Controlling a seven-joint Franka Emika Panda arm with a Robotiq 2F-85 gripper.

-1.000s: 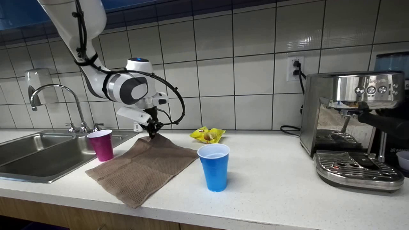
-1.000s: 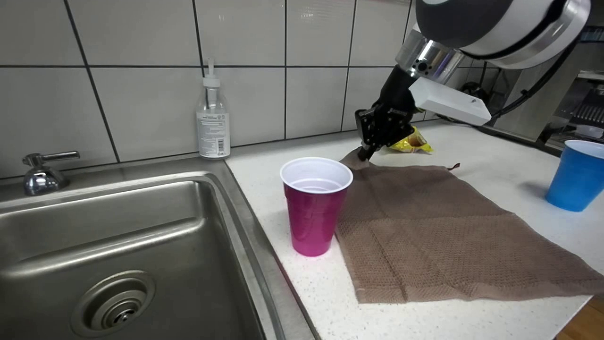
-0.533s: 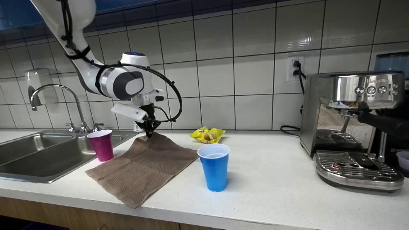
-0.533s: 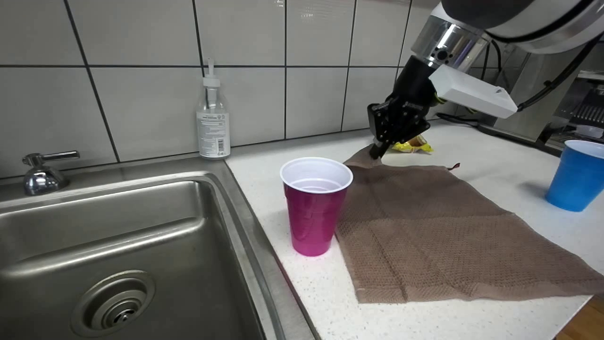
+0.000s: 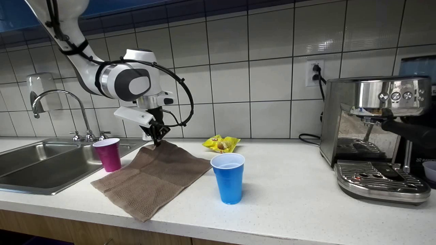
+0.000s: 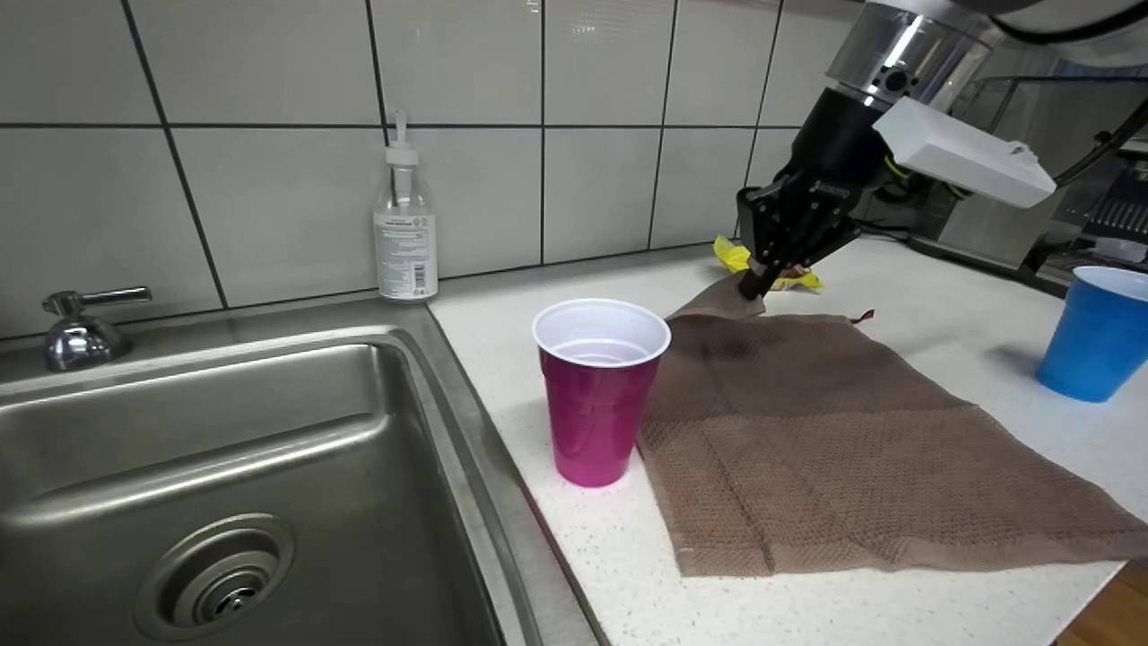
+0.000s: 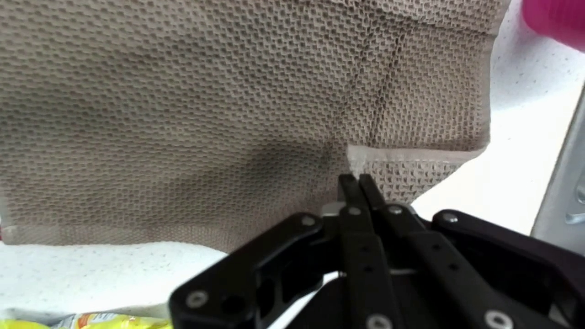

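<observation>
We judge lift step, pincer [image 7: 357, 178] pinching brown waffle-weave towel [image 6: 861, 449] by edge; next move likely needs firm grip.

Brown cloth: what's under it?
White counter shows along the edges of the brown cloth, so it lies on that. The hand pinches one folded-over corner. Whatever is under the cloth's middle is covered; can't tell.
</observation>
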